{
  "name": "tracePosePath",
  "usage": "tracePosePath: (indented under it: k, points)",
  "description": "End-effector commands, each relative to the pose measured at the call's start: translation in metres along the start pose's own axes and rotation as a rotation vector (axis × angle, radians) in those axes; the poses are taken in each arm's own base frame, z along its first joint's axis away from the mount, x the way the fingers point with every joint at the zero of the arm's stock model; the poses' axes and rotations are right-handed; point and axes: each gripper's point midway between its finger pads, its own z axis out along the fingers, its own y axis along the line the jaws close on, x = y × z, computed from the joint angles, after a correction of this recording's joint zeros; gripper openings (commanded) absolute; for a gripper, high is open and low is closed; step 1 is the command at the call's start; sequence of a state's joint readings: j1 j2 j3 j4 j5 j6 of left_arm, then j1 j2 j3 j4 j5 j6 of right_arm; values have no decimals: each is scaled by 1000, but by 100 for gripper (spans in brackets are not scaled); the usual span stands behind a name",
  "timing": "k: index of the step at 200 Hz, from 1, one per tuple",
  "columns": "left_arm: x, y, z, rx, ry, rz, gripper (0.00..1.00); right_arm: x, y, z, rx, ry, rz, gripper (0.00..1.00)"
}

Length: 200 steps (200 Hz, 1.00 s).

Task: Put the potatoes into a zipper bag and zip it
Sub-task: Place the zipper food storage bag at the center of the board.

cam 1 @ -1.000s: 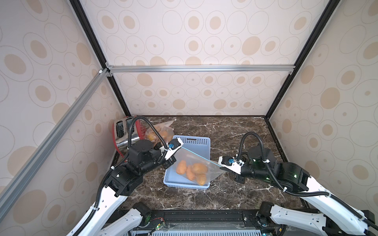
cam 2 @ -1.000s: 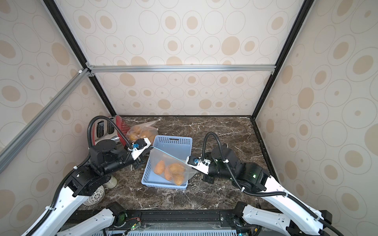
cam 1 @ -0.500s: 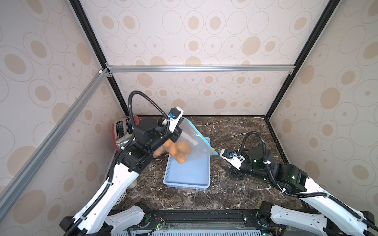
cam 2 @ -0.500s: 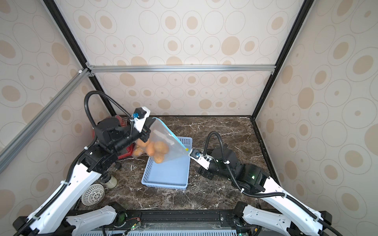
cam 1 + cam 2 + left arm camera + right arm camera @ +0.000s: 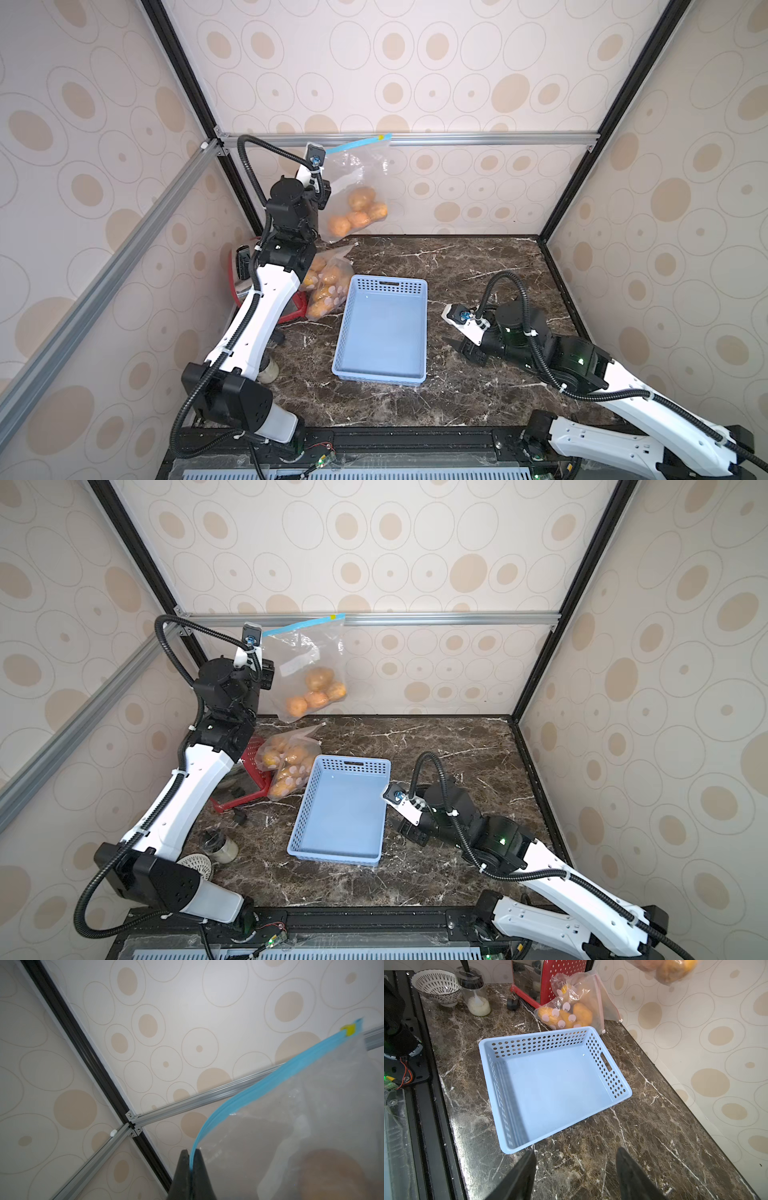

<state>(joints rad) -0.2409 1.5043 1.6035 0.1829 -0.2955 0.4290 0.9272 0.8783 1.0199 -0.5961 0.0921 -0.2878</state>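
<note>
A clear zipper bag (image 5: 360, 170) with a blue zip strip hangs high in front of the back wall. Several orange-tan potatoes (image 5: 358, 211) sag in its bottom, seen in both top views (image 5: 318, 691). My left gripper (image 5: 192, 1152) is shut on one end of the blue strip and carries the whole bag. The yellow slider (image 5: 349, 1029) sits at the strip's far end. My right gripper (image 5: 576, 1150) hovers open and holding nothing, well above the marble to the right of the blue basket (image 5: 388, 283).
The blue basket (image 5: 537, 1035) is bare inside. A second plastic bag of potatoes (image 5: 569, 1012) lies at its back left, against a red toaster (image 5: 550, 980). A patterned bowl (image 5: 436, 985) and a glass jar (image 5: 475, 993) stand at the front left.
The left arm has lifted the bag out of the basket, up toward the back wall. The right gripper has opened, let go of the bag's other end, and stayed well above the marble beside the basket.
</note>
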Motion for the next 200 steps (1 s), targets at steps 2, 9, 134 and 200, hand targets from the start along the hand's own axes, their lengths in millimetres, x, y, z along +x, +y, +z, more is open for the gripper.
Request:
tracePosePath:
  k: [2, 9, 134, 200]
  points:
    - [23, -20, 4, 17, -41, 57, 0, -2, 2, 3, -14, -20, 21, 63]
    - [43, -35, 2, 53, -28, 53, 0, -3, 3, 4, -18, -23, 24, 63]
    - [248, -146, -139, 450, 350, -284, 70, 16, 2, 48, 36, 10, 180, 63]
    - [272, -53, -213, 2, 168, -457, 99, 91, -106, 54, 521, -14, 601, 77]
